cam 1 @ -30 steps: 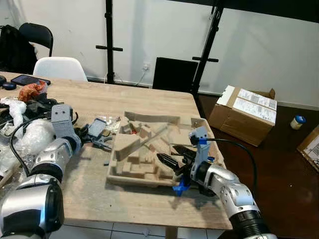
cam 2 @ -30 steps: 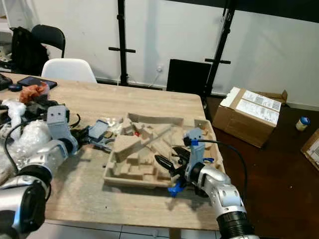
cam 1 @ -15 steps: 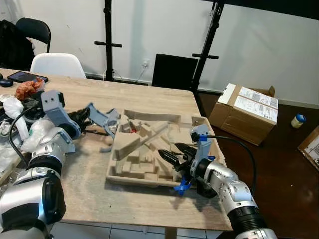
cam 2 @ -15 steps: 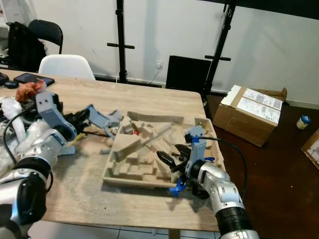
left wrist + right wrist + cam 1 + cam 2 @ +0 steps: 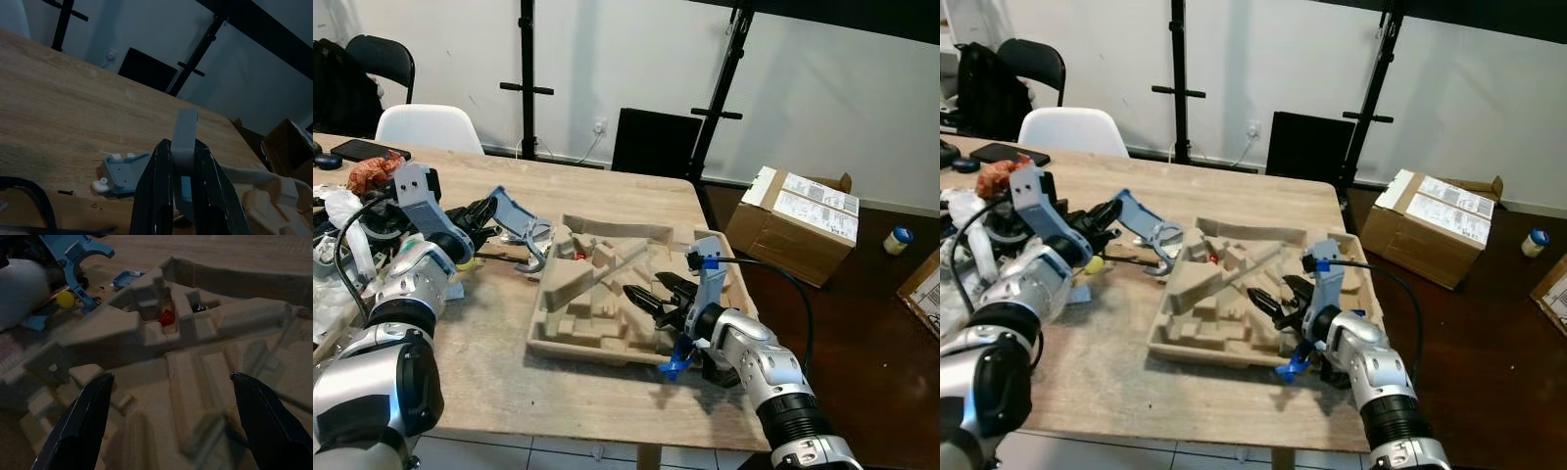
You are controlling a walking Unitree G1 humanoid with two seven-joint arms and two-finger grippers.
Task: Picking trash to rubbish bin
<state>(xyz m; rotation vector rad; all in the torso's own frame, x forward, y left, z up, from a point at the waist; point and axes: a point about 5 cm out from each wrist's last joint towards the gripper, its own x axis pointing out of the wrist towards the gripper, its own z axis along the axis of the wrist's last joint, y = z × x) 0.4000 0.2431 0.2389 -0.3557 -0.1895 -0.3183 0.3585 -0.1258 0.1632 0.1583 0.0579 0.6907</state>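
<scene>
While a moulded pulp tray [image 5: 607,328] lies near the table's [image 5: 499,392] front right corner, the left gripper [image 5: 481,217] holds a blue plastic bracket [image 5: 521,227] clear of the tabletop, just off the tray's far left corner. The left wrist view shows both black fingers [image 5: 155,193] clamped on the bracket's grey-blue shank. A smaller blue piece [image 5: 121,172] lies flat on the wood beside the tray.

The right gripper [image 5: 658,297] hovers over the tray's right half, fingers spread wide apart and gripping nothing; the right wrist view has one fingertip [image 5: 85,418] on each side of the tray's ridges. A small red scrap [image 5: 167,317] sits in a pocket at the tray's far end.

Left of the tray, clutter and bagged plastic [image 5: 337,264] crowd the table's left edge. In front of the tray, bare wood runs to the near edge. Right of the tray, past the table's edge, a cardboard box [image 5: 793,223] stands on the dark floor [image 5: 871,333].
</scene>
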